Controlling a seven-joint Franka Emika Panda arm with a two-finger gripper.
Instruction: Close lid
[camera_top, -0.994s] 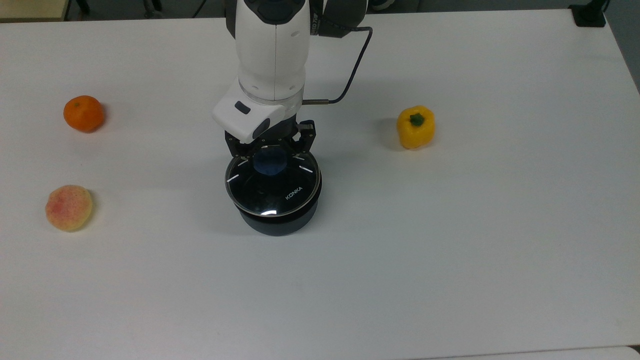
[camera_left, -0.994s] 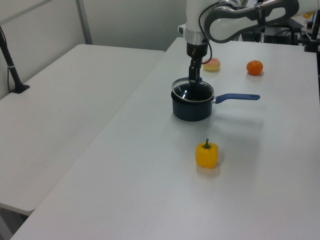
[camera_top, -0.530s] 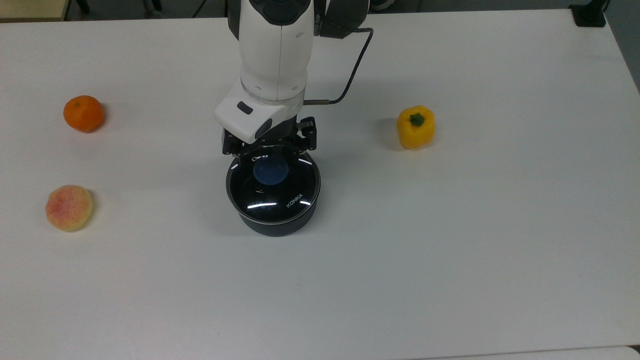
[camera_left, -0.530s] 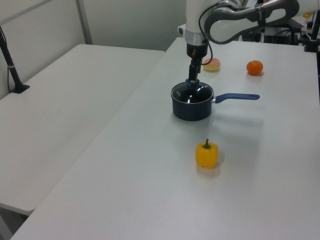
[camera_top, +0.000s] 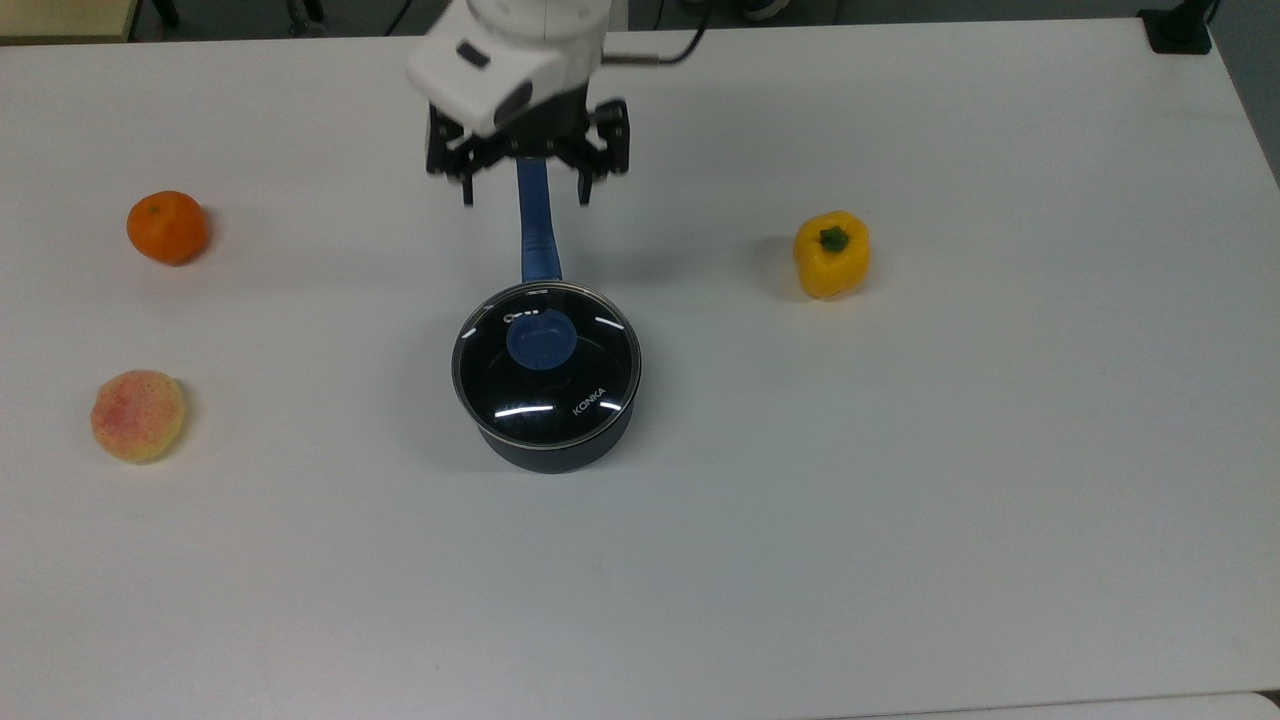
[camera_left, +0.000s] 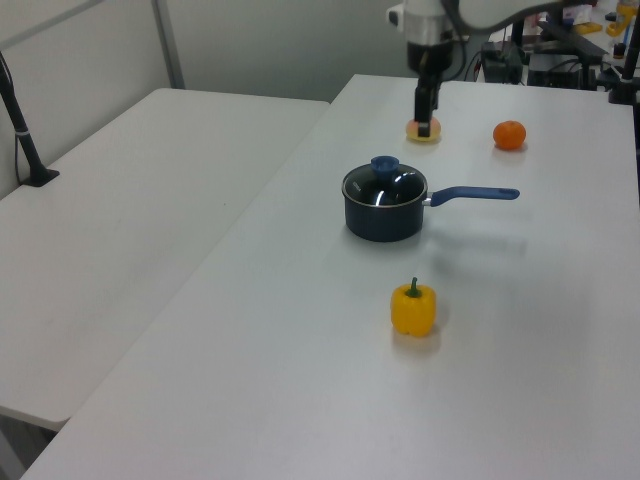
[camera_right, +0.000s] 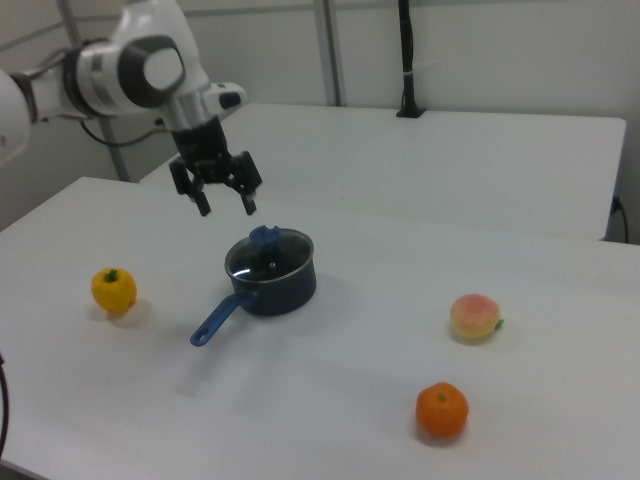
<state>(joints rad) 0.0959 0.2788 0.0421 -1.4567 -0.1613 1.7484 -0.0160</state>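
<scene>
Gripper (camera_top: 525, 190) is seen raised clear of the pot, its two black fingers spread wide and nothing held between them; in the top view it sits over the far end of the blue handle (camera_top: 537, 235). In the right view the gripper (camera_right: 226, 204) hangs in the air above and to the right view's left of the pot, fingers pointed down. In the left view the gripper (camera_left: 427, 120) is seen edge-on, so the spread cannot be judged there.

Lid (camera_top: 546, 363) is seated flat on the saucepan (camera_top: 556, 450), round clear glass with a silver metal rim, white "KONKA" lettering near the rim and a blue round knob (camera_top: 541, 340) at its middle. Saucepan body is dark and glossy-walled, with the straight blue handle sticking out; the handle's full length is shown best in the left view (camera_left: 472, 194) and the right view (camera_right: 216, 320).

Yellow bell pepper (camera_top: 831, 254), smooth with a green stem, stands well apart on the top view's right. Orange (camera_top: 167, 227) and pinkish-yellow peach (camera_top: 137, 415), the latter matte and speckled, lie well apart on the top view's left.

White matte table (camera_top: 900, 500) carries everything. A second white table (camera_left: 120, 200) alongside and grey partition walls are shown in the left view.
</scene>
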